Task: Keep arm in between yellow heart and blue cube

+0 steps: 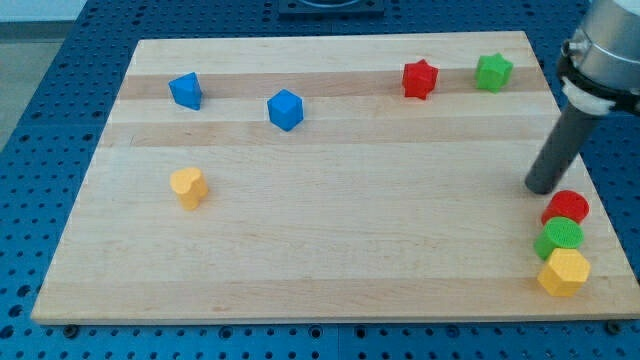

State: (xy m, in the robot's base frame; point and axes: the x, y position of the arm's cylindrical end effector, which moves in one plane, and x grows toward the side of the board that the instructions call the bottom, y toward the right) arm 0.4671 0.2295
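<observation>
The camera view, the only one I have, shows a pale wooden board on a blue pegged bench, with my rod coming in from the view's top right; my tip rests on the board near its right edge, just above and to the left of a red round block; there are no jaws to report, since the arm ends in a plain rod and holds nothing; the yellow heart lies at the view's left, about mid-height, and the blue cube sits above and to its right, the two near each other with bare wood between; a second blue block, its shape hard to make out, stands to the left of the cube near the top edge; a red star and a green star sit side by side at the top right; below the red round block a green round block and a yellow hexagonal block appear to touch in a short column at the bottom right; I judge the task barely begun, as my tip is well apart from the gap it must occupy, with most of the board to cross; the risks I see are clipping the red round block on departure because it sits so close, and, on arrival, coming in too high or too low and nudging the cube or the heart, which would shift the very gap I am aiming for.
</observation>
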